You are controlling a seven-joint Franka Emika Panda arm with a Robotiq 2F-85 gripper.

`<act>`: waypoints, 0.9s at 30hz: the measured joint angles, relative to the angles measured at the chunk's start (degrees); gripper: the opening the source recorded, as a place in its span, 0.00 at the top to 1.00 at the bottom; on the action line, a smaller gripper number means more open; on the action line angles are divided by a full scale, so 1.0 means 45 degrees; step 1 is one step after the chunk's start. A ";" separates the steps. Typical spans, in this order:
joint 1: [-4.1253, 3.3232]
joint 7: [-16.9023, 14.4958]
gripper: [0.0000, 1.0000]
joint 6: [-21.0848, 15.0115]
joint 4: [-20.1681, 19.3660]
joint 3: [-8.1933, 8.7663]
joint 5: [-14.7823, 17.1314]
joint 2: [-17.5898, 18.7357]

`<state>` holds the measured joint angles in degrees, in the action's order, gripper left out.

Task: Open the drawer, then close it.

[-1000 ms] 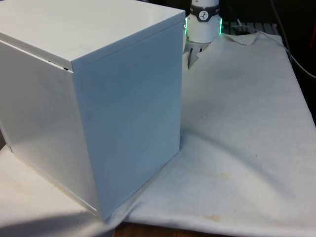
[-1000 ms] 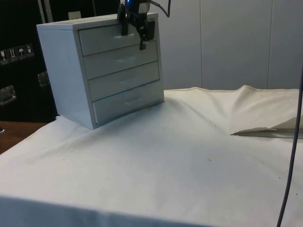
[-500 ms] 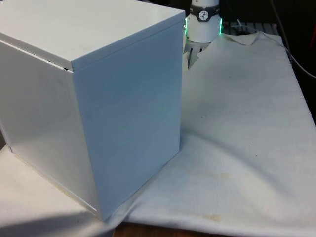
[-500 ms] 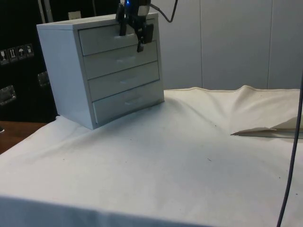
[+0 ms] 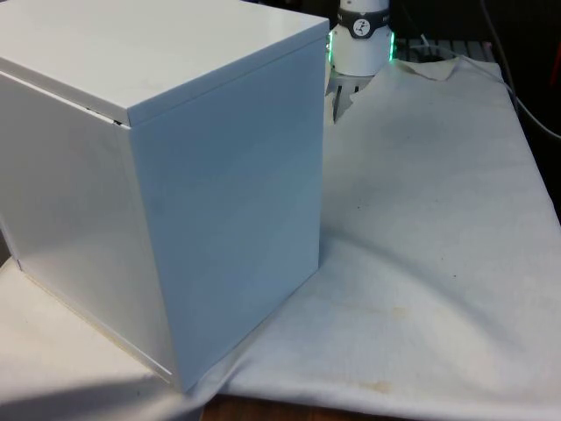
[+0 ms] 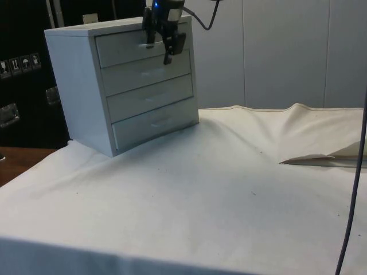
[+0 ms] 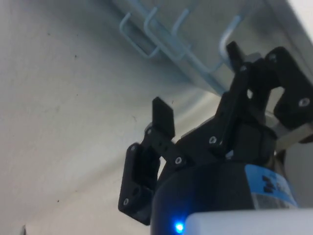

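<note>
At the left of the side view, on the far-left part of the worktop (image 6: 229, 189), stands the white chest of drawers (image 6: 74, 86), four drawers stacked one above another, all shut flush. Its drawer fronts face the near right in that view; in the front view the chest (image 5: 175, 175) turns a blank side and back to the camera and takes up the front view's left.

Moving right along the chest's front, the black end effector (image 6: 165, 48) hangs at the top drawer (image 6: 123, 48), pointing downward just in front of its face, near the drawer's right end. In the wrist view the end effector (image 7: 195, 85) has its fingers (image 7: 163, 117) spread apart with nothing between them, and the top drawer's wire handle (image 7: 232, 36) lies close to the further finger; whether anything touches it I cannot tell.

I judge the opening step to be in hand and not yet done: the drawer has not moved out. The next move calls for bringing the fingers around the handle, closing them on it, then pulling straight out along the drawer's travel, toward the near right of the side view. The handle's long axis runs level across the drawer front, so the fingers should straddle it in front and behind.

Further right lies only the white cloth.
</note>
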<state>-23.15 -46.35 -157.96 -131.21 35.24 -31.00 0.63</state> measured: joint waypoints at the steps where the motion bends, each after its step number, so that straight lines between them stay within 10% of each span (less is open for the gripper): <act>1: 0.0013 -0.0013 0.27 -0.0064 0.0025 0.0000 0.0000 0.0000; 15: 0.0025 -0.0013 1.00 -0.0267 0.0115 0.0064 0.0000 0.0013; 27: 0.0000 -0.0318 1.00 0.0229 -0.0153 0.0076 0.0000 -0.0993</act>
<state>-23.15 -47.78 -156.93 -131.89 35.58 -31.00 -3.84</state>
